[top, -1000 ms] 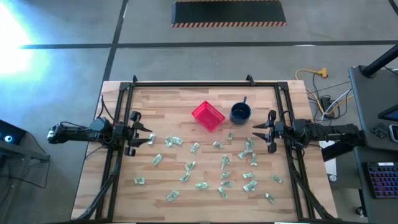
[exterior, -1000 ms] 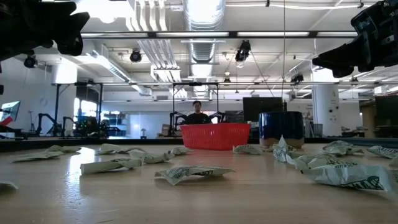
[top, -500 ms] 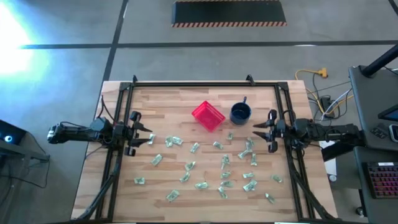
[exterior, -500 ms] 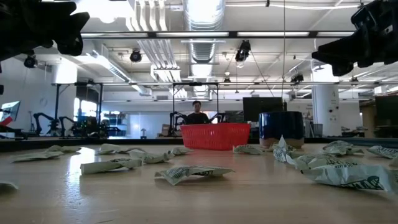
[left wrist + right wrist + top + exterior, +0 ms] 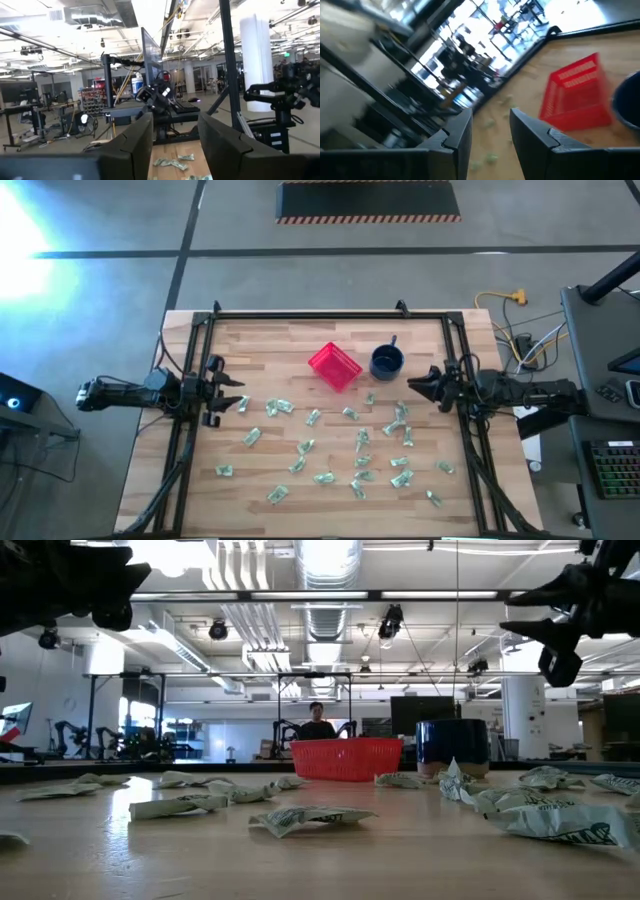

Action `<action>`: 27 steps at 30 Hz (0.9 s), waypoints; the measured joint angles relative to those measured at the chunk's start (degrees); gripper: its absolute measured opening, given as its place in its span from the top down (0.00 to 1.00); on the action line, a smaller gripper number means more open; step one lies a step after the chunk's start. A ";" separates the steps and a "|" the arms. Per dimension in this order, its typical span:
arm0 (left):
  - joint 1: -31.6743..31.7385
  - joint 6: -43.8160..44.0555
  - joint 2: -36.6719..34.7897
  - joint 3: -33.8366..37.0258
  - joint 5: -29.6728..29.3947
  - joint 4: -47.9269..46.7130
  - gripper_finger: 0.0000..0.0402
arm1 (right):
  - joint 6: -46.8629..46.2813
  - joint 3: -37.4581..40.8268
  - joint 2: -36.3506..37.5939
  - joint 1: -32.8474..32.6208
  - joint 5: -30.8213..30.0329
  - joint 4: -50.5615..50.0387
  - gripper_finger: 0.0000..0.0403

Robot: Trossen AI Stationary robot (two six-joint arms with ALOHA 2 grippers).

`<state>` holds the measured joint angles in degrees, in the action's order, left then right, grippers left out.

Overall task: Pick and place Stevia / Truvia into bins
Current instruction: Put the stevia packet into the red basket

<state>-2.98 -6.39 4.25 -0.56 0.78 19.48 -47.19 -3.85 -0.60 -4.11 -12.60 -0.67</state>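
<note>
Sachets scattered near red basket; left tool, right tool spread, empty.

Light: bright ceiling lamps; glare on floor at upper left.
Blur: right wrist view smeared; basket soft.

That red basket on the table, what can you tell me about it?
The red basket is small, square and bright red, apparently plastic, with low ribbed or slatted walls. It sits upright on the wooden table, toward the far middle, turned cornerwise to the table's edges. A dark blue mug stands just beside it, apart. Nothing appears to lie inside. Neither pincer touches it.
</note>
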 joint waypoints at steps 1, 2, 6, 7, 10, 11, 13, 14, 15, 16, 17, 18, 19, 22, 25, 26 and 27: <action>-0.01 0.00 -0.02 0.00 -0.01 0.09 0.65 | -0.79 -0.01 0.02 0.01 -0.50 1.09 0.69; 0.00 0.00 -0.02 0.00 -0.02 0.16 0.65 | -1.06 0.00 0.02 0.01 -1.06 2.10 0.69; 0.00 0.00 -0.02 0.00 -0.03 3.61 0.65 | 0.10 0.01 0.02 0.01 -1.14 5.22 0.69; 0.00 0.00 -0.02 0.00 -0.05 5.01 0.65 | 0.70 -0.01 0.04 0.01 -1.14 5.51 0.69; -0.01 0.06 -0.01 0.00 0.21 12.15 0.65 | 1.68 -0.01 0.02 0.00 -2.16 5.71 0.69; -0.02 0.08 -0.02 0.00 0.55 15.38 0.65 | 2.14 -0.01 0.02 0.02 -3.26 5.85 0.69; -0.02 0.27 -0.02 0.00 1.01 22.41 0.65 | 2.39 -0.01 0.02 0.05 -4.62 6.04 0.70; -0.02 1.24 -0.02 0.00 1.18 25.95 0.65 | 2.39 -0.01 0.02 0.03 -5.27 6.12 0.69; -0.02 2.85 -0.02 0.00 1.18 29.33 0.65 | 2.41 -0.01 0.02 0.03 -5.59 6.45 0.69; -0.02 5.08 -0.02 0.00 1.06 32.55 0.65 | 2.41 -0.01 0.02 0.05 -5.82 7.17 0.70; -0.02 7.77 -0.02 0.00 0.61 35.50 0.65 | 2.37 -0.01 0.00 0.06 -5.86 8.22 0.70; -0.02 10.45 -0.02 0.00 0.21 37.94 0.65 | 2.39 -0.01 0.02 0.04 -5.84 9.45 0.69; -0.02 12.33 -0.04 0.00 -0.33 39.72 0.65 | 2.60 -0.01 0.02 0.03 -5.81 10.81 0.69; -0.02 13.09 -0.04 0.00 -4.14 42.09 0.65 | 5.61 -0.01 0.02 0.01 -5.12 15.16 0.69; -0.02 13.98 -0.04 0.00 -9.09 41.75 0.65 | 9.26 -0.01 0.02 -0.01 -3.92 18.86 0.70; -0.02 15.59 -0.04 0.00 -10.34 41.41 0.65 | 10.52 -0.01 0.02 -0.01 -3.49 19.75 0.69; -0.02 17.30 -0.04 0.00 -11.44 40.91 0.65 | 11.74 -0.01 0.02 -0.01 -2.90 20.62 0.69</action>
<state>-3.01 10.90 4.21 -0.56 -10.66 60.39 -35.45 -3.86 -0.58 -4.12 -15.50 19.95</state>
